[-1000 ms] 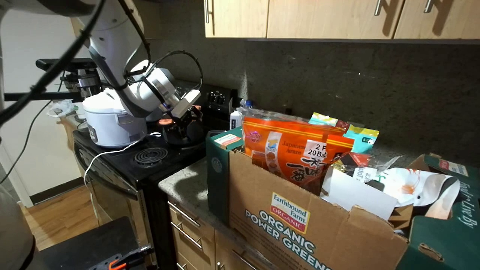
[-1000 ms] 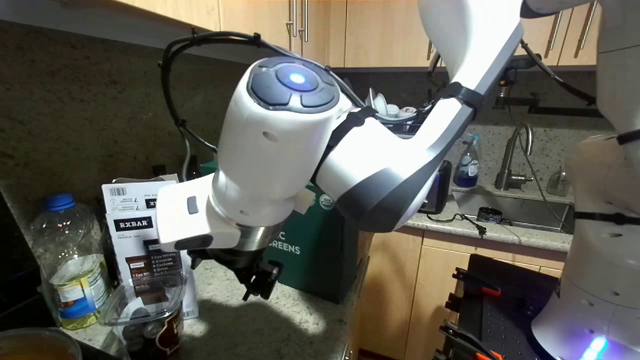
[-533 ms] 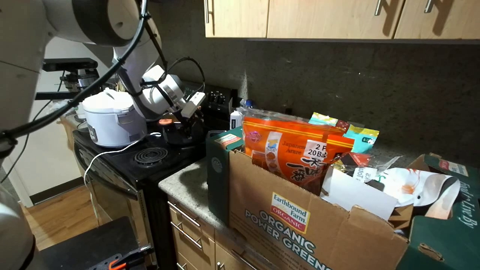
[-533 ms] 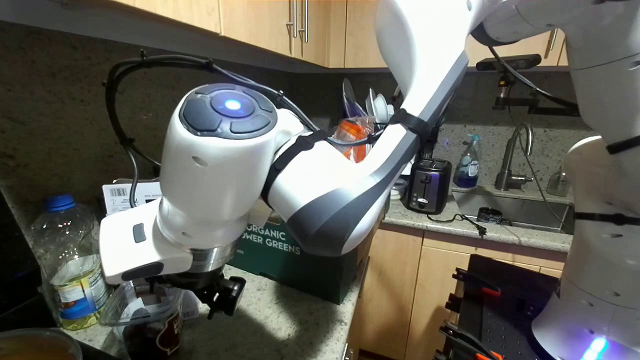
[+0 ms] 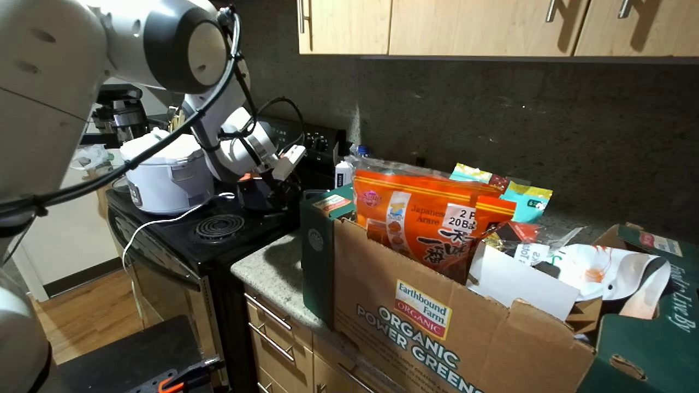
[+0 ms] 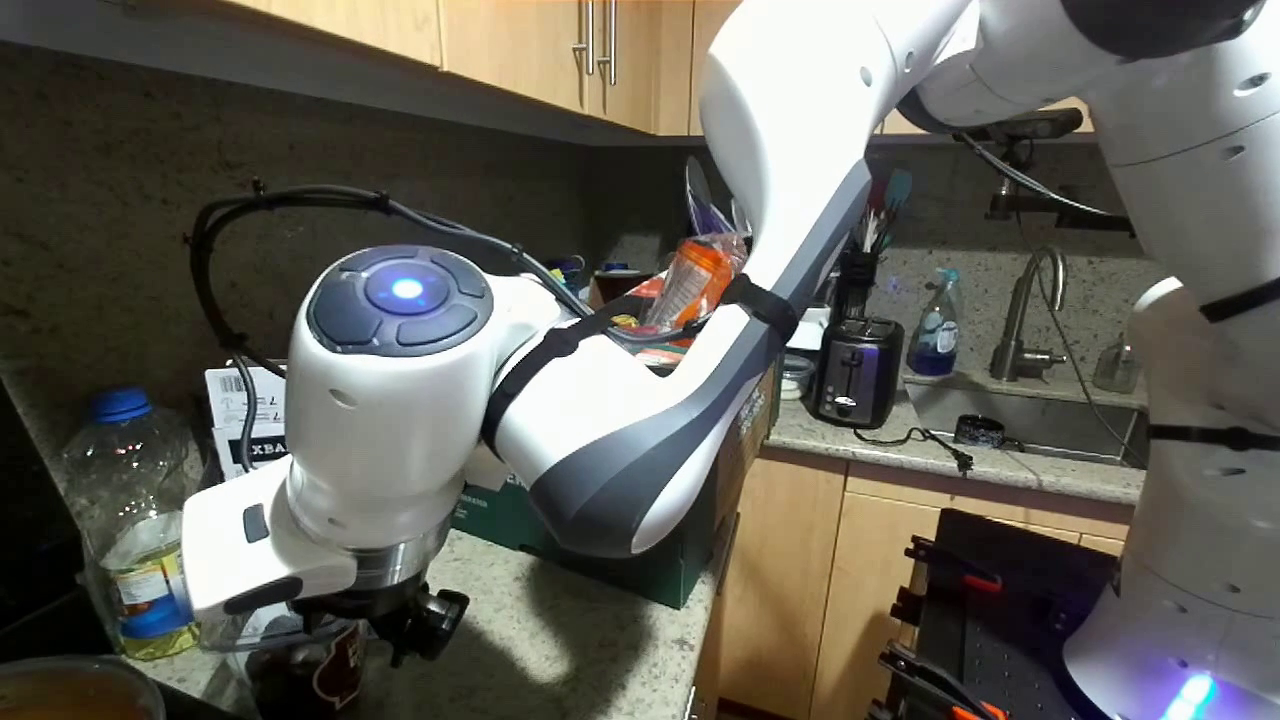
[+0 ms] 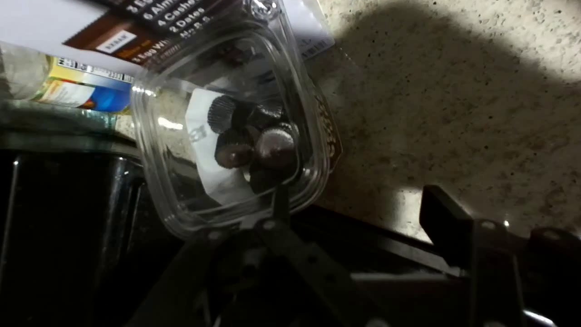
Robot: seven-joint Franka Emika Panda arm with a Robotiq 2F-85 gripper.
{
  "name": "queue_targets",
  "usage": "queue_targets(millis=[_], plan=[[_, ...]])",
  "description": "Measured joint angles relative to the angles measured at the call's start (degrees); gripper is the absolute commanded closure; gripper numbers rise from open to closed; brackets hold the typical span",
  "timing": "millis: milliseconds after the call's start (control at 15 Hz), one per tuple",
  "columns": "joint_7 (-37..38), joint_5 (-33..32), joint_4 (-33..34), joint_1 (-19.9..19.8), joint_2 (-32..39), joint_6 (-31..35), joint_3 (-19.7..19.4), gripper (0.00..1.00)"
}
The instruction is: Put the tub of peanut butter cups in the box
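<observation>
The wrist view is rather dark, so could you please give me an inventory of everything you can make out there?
Tub of peanut butter cups: one, see-through, left of centre
Peanut butter cups: at least four, dark brown, inside the tub
White slip or label: one, white, seen through the clear plastic
RXBAR carton: one, white and brown, top left
Bottle: one, clear, labelled yellow and blue, left edge
Speckled countertop: one, beige, right side
Stove, most likely: one, black, lower left
Gripper: one, black, open, along the bottom
Fingers: two, black, one overlapping the tub's rim in this picture, one farther right
</observation>
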Motion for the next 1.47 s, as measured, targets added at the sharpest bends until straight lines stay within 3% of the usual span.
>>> queue_targets(millis=[333,467,533,667,867,1000,1067,1200,1467], plan=[[-0.54,0.13,2.53,0.0,1.71,-0.7,-0.73,0.23],[-0.54,0.17,2.87,-0.02,1.71,-0.72,-1.34,0.39],[-0.54,0.21,2.96,-0.11,1.72,-0.73,-1.59,0.54],[-0.54,0.44,3.0,-0.35,1.73,-0.83,-1.87,0.71],[-0.54,0.92,3.57,-0.4,1.75,-0.87,-2.02,0.78],[-0.54,1.39,4.07,-0.34,1.86,-0.87,-2.01,0.76],[-0.54,1.59,4.25,-0.29,1.97,-0.87,-2.01,0.88],[-0.56,1.85,4.59,-0.13,2.17,-0.87,-2.01,0.97],[-0.65,1.92,5.72,0.34,2.44,-1.16,-2.01,0.97]])
